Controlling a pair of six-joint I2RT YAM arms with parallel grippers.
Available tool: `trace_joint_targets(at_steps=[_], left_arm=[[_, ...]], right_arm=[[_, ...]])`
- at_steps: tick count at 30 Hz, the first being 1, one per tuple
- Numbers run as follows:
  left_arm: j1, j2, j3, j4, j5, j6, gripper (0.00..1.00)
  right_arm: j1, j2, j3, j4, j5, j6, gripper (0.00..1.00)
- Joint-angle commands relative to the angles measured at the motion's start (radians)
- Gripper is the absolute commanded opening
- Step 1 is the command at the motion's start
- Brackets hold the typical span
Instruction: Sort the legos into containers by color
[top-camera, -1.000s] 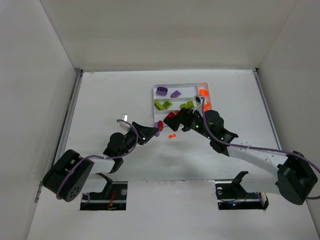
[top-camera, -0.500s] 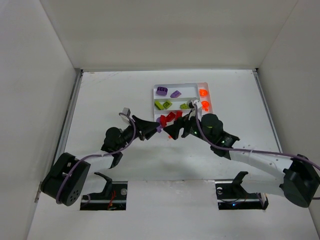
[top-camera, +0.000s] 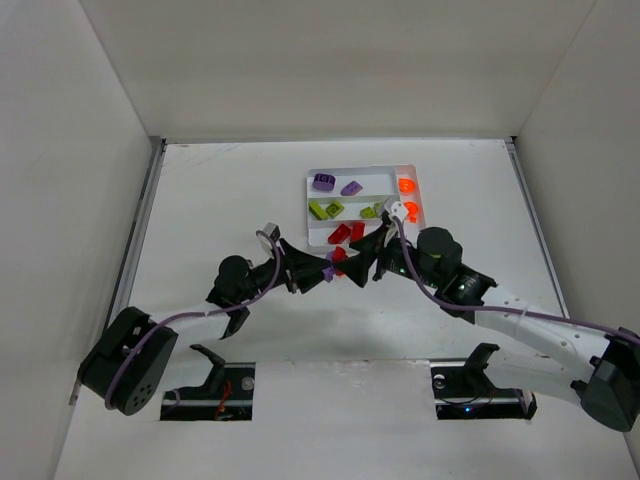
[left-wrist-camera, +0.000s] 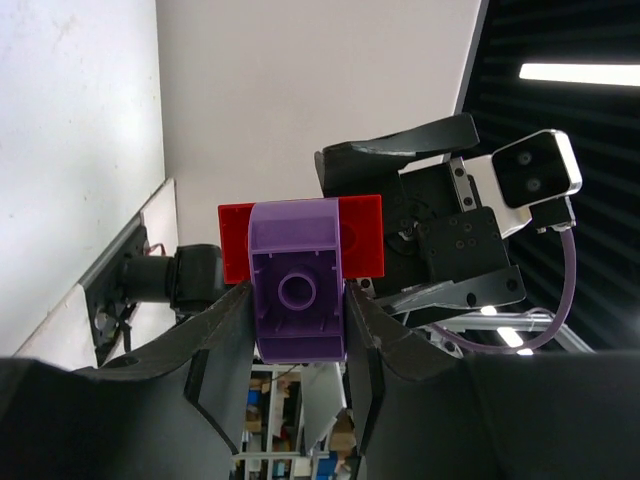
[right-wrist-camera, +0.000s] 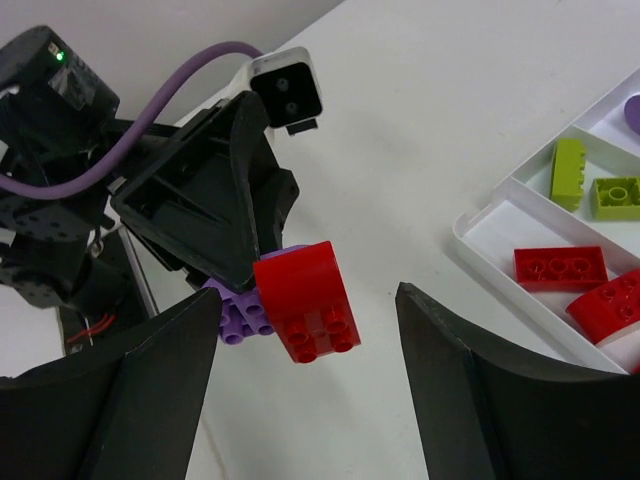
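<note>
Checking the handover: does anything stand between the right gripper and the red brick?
Nothing visible. The red brick faces the right gripper's open gap, stuck to the purple brick shut in the left gripper.

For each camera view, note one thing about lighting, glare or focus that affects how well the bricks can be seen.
Top external: even, soft light and faint shadows, but everything in the tray looks tiny. Left wrist: a ceiling light strip glares at upper right; the purple brick is sharp. Right wrist: the red brick is crisp; the near fingers are just dark shapes.
</note>
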Motion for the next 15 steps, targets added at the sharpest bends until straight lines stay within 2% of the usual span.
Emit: trace_joint_targets(at_steps=[1,5,11,15], left_arm=[[-0.014,-0.035,0.006,0.032,0.022,-0.021,0.21],[-0.028,-0.038,0.002,0.025,0.01,-0.022,0.21],[-0.045,-0.036,0.013,0.025,0.002,-0.03,0.21],[-0.048,-0.027,0.012,0.034,0.002,-0.031,0.21]], right_arm=[[-0.016,-0.01,0.029,-0.017,-0.104,-0.033,0.75],[-0.016,-0.017,0.02,-0.017,-0.107,-0.031,0.65],[-0.019,-0.002,0.021,-0.013,-0.141,-0.005,0.56],[-0.022,0.015,0.026,-0.02,-0.144,-0.002,0.4]])
